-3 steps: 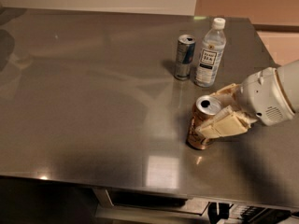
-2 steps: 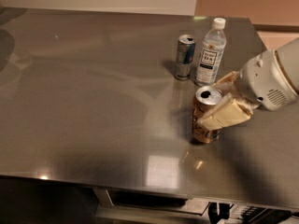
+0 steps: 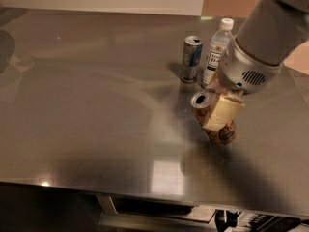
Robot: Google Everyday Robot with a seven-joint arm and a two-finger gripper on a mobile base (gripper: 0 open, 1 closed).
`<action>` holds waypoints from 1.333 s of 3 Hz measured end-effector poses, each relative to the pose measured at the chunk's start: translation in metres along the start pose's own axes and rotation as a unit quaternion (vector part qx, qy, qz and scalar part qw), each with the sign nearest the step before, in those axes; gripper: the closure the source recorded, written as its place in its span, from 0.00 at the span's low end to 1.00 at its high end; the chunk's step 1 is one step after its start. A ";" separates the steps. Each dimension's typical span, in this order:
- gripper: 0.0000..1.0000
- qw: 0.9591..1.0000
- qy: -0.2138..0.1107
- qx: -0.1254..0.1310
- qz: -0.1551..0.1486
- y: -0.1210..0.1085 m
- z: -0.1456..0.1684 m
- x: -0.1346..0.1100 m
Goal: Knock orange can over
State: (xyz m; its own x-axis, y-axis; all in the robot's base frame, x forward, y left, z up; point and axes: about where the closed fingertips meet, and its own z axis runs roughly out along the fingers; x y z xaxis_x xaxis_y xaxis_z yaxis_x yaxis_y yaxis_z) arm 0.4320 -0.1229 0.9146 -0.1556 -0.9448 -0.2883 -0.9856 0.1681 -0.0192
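Observation:
The orange can (image 3: 223, 134) is on the right side of the steel table (image 3: 96, 105). It is tilted hard, its silver top (image 3: 200, 100) pointing up and to the left and its base to the lower right. My gripper (image 3: 219, 117) comes down from the upper right and is shut on the can's body. One cream finger (image 3: 225, 110) lies across the can's side and hides its middle. Whether the can's base touches the table cannot be told.
A slim silver-and-blue can (image 3: 191, 58) and a clear plastic bottle with a white cap (image 3: 217, 50) stand upright just behind the gripper. The arm's grey wrist (image 3: 251, 66) hangs over the bottle's right side. The table's front edge (image 3: 145, 192) runs below.
The arm has swung up and over the can. The can has gone from nearly upright to strongly tilted, its top leaning to the left, still between the fingers.

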 end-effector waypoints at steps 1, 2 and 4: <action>1.00 0.995 0.097 -0.002 -0.015 -0.010 0.012 0.015; 0.82 0.987 0.162 0.006 -0.023 -0.020 0.017 0.026; 0.35 0.974 0.222 0.013 -0.038 -0.030 0.027 0.034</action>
State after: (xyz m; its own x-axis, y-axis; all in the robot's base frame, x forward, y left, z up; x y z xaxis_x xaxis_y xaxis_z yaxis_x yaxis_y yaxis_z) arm 0.4583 -0.1524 0.8799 -0.1017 -0.9824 0.1565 -0.9942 0.0950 -0.0495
